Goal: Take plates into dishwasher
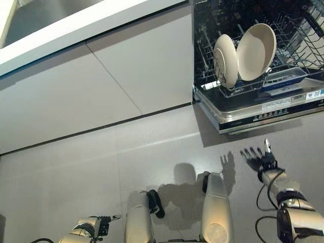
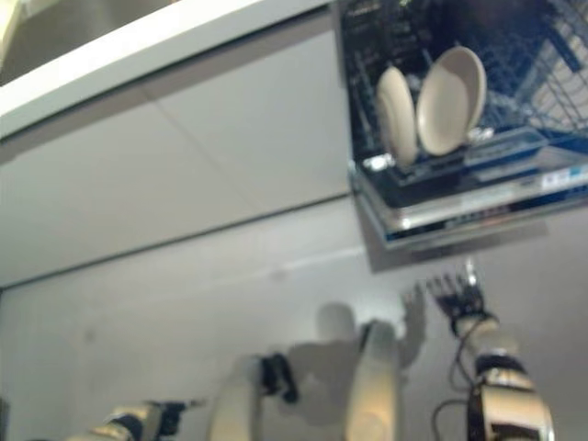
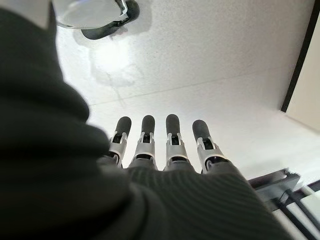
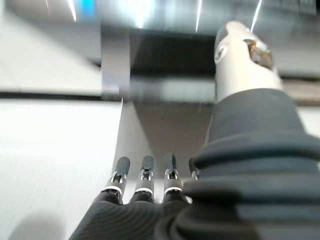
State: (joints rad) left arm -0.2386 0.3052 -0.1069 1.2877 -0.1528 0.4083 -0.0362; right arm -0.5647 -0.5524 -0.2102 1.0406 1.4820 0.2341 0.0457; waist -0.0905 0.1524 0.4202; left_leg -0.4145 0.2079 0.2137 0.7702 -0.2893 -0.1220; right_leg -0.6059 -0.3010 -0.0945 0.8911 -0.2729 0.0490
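Two cream plates stand on edge in the lower rack [image 1: 253, 88] of the open dishwasher at the upper right: a narrower one [image 1: 226, 59] on the left and a rounder one [image 1: 257, 51] leaning beside it. My right hand [image 1: 264, 161] hovers below the dishwasher door [image 1: 268, 109], fingers straight and spread, holding nothing. Its wrist view shows those fingers [image 4: 144, 175] straight, pointing toward the door's edge. My left hand [image 1: 101, 223] shows at the bottom left, low over the floor. Its fingers [image 3: 172, 135] are straight and empty.
Pale grey cabinet fronts [image 1: 101, 86] run along the left under a white counter edge [image 1: 86, 23]. The open dishwasher door juts out over the grey floor [image 1: 76, 172] at the right. Blue wire racks fill the machine behind the plates.
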